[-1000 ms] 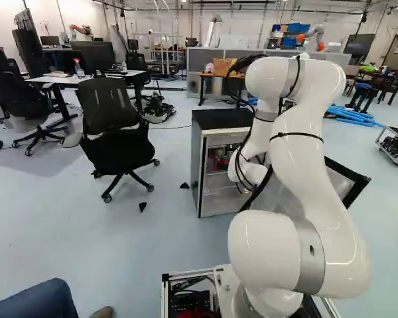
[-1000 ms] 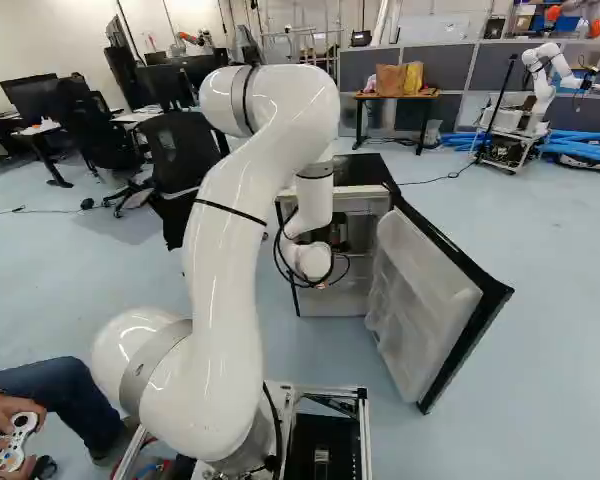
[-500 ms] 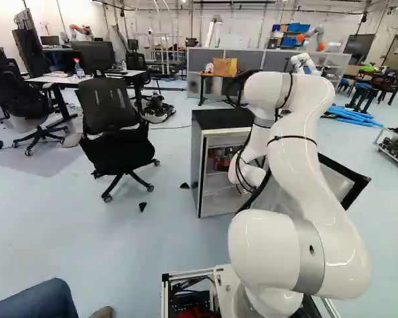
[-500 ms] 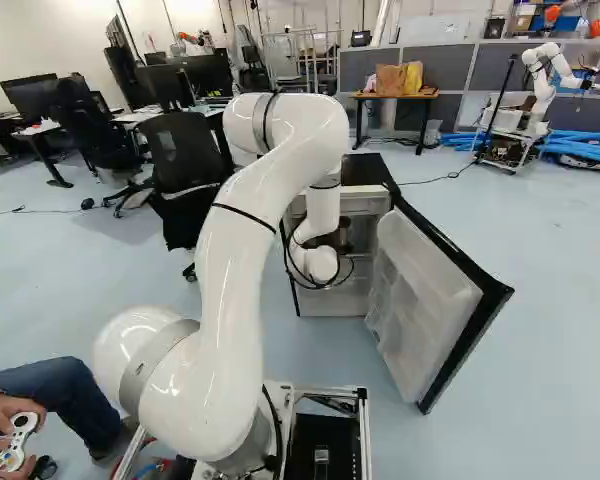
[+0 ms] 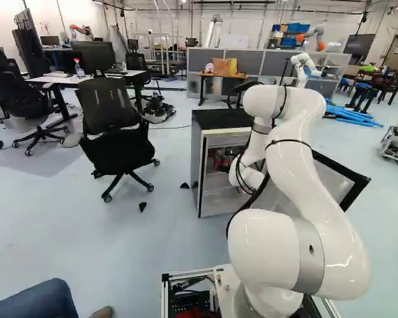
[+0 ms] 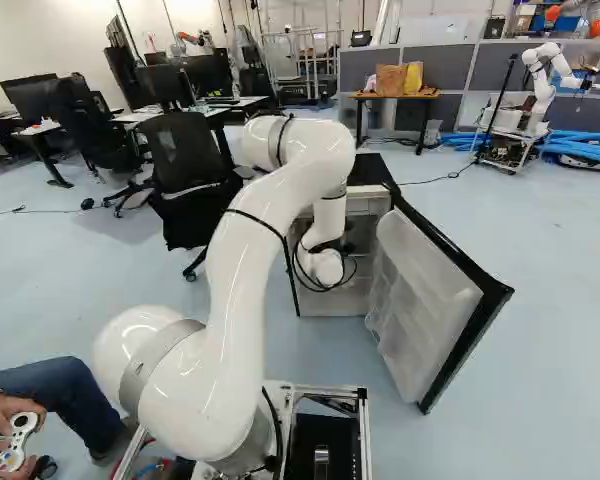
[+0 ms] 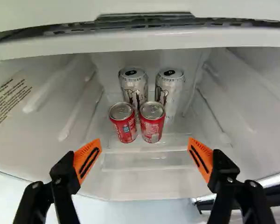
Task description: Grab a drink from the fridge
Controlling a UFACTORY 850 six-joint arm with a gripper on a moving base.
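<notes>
Red cans (image 7: 152, 125): standing upright, long axis vertical, tops facing upward.
Silver cans (image 7: 170, 93): also upright, just behind the red ones.
Gripper (image 7: 143, 156): fingers wide apart, holding nothing.

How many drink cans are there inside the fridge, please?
4: two red cans side by side ahead of the claw, two taller silver cans behind them. Others may be hidden.

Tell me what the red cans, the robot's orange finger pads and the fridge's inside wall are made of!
The red cans look like thin painted metal, probably aluminium: their bare silvery lids shine. The orange pads seem to be matte, slotted rubber or plastic; I can't tell which. The inside wall looks like smooth white plastic, with ridges moulded in.
</notes>
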